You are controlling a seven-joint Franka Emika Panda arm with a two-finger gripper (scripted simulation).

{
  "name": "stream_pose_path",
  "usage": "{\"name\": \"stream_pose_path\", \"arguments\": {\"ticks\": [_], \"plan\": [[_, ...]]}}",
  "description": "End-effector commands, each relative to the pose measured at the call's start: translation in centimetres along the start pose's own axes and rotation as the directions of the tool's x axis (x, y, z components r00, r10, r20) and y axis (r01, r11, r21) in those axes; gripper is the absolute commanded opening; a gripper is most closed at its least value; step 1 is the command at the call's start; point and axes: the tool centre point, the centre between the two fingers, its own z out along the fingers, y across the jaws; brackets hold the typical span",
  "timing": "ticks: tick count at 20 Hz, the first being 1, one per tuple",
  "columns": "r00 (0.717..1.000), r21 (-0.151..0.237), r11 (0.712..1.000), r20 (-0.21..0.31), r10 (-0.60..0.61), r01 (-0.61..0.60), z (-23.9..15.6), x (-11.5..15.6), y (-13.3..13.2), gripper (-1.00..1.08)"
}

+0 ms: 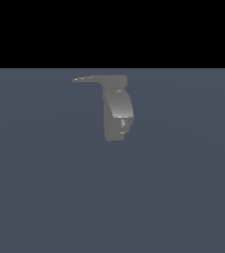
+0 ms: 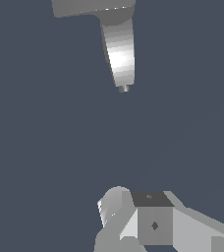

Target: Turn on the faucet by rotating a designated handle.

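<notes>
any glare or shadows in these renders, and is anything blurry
Exterior view: the matte grey curved faucet shows a soft bright highlight on its body, casts no visible shadow, and a black band fills the top. Wrist view: a stronger white sheen runs down the faucet; edges look blocky and low-resolution rather than out of focus.

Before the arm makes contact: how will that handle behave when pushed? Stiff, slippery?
The handle looks like a thin flat rigid lever, so probably stiff. It joins the faucet at the top, so it likely swings sideways. Its tapered tip may let the end effector slip off.
</notes>
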Motion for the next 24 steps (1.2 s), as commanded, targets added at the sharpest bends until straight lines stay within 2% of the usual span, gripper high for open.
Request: {"name": "stream_pose_path", "arguments": {"ticks": [1,6,12,18,24], "plan": [[1.0,0.0,1.0,0.0,0.0,0.0,0.0,0.0,0.0,-1.0],[1.0,0.009,1.0,0.001,0.012,-0.012,0.0,0.5,-0.1,-1.0],[0.998,0.042,0.997,0.007,0.06,-0.06,-0.1,2.4,-0.6,-1.0],[0.989,0.09,0.984,0.027,0.149,-0.151,0.1,5.9,-1.4,-1.0],[0.959,0.134,0.95,0.066,0.277,-0.284,1.0,10.7,-2.7,-1.0]]}}
